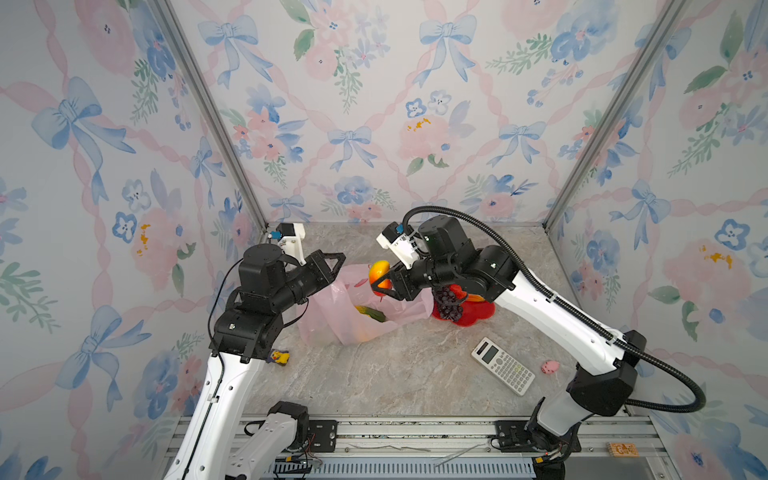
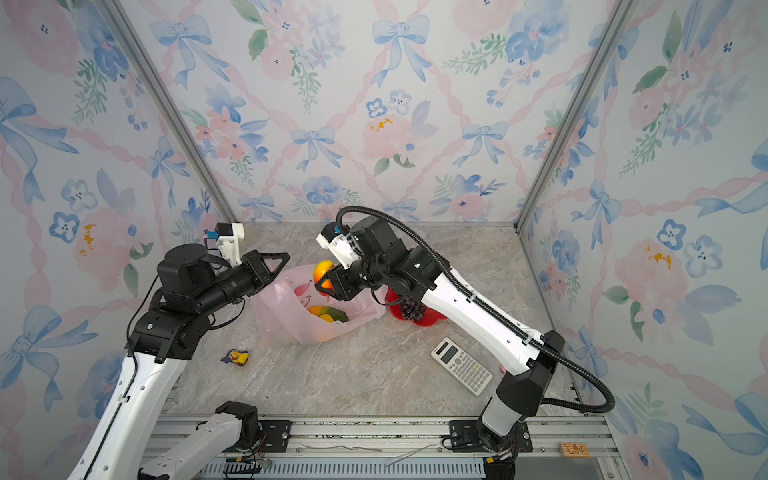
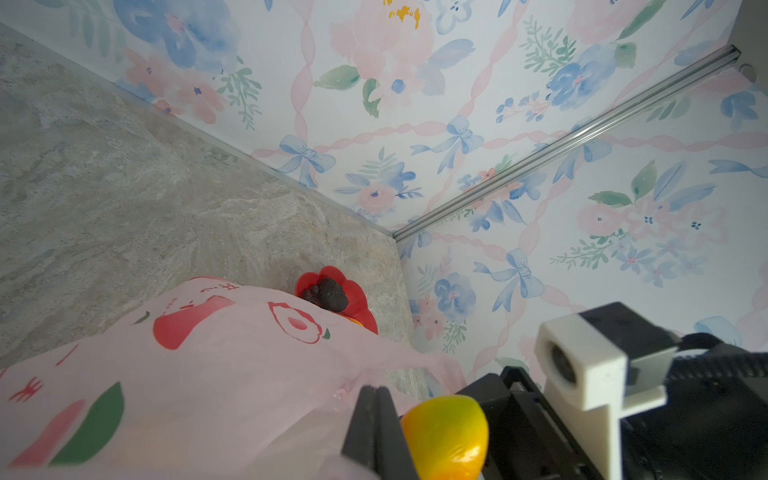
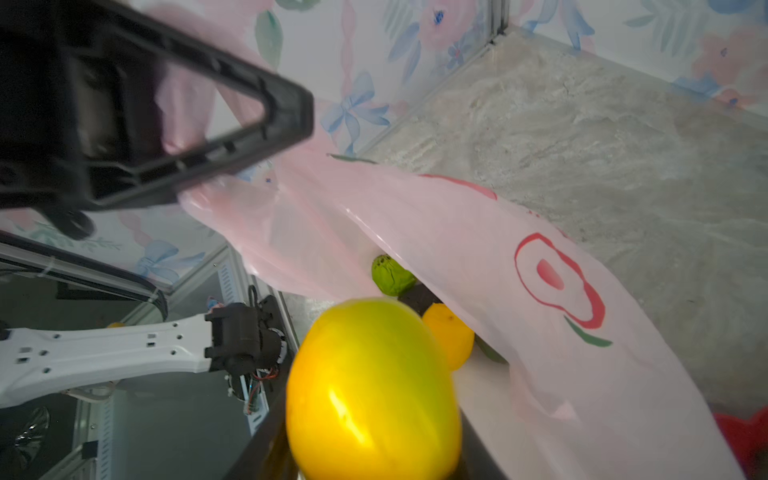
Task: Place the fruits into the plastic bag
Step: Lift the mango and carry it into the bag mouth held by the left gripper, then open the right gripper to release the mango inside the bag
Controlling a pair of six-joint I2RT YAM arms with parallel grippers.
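The right hand (image 1: 380, 283) pinches a mango (image 1: 379, 270); at six o'clock gapes the plastic bag (image 1: 328, 320), rim pinched by the left hand (image 1: 340, 257).

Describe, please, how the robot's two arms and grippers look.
The left arm and right arm have white shells and black joints. The left gripper and right gripper are black with skeletal triangular fingers. A black ribbed hose loops along the right arm.

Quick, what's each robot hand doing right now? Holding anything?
Left end effector: closed, pinching the edge of the plastic bag.
Right end effector: closed on a red-yellow mango.
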